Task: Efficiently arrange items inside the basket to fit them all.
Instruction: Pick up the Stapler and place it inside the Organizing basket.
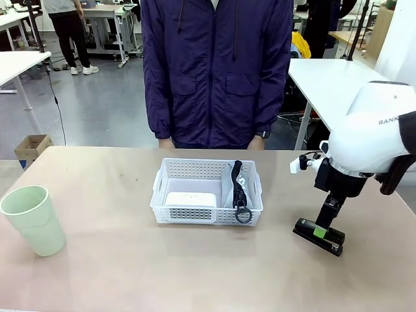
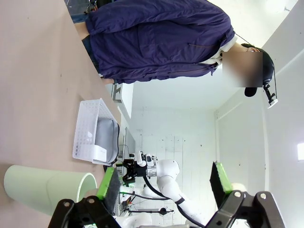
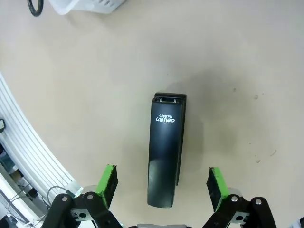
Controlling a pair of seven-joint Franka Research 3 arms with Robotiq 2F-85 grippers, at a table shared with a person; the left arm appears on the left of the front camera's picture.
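A pale beige worktop point(image 1: 130, 273) in a workshop with white tables behind. Near the left edge, close to the near corner, a pale green cup point(image 1: 32, 219) stands upright. The left gripper point(image 2: 165, 185) is held level, high above the worktop, jaws wide open and holding nothing. Towards the right edge a black stapler point(image 1: 318, 235) lies flat. The right gripper point(image 3: 162, 183) sits low over it, jaws wide open, a green pad on each side and neither touching. At mid-worktop is the white basket point(image 1: 179, 170). It holds a white box point(image 1: 190, 199) and a grey pouch point(image 2: 105, 135) side by side. The pouch's black strap point(image 1: 239, 192) drapes over the basket's near wall. A person point(image 1: 214, 71) in a dark purple jacket stands at the far edge.
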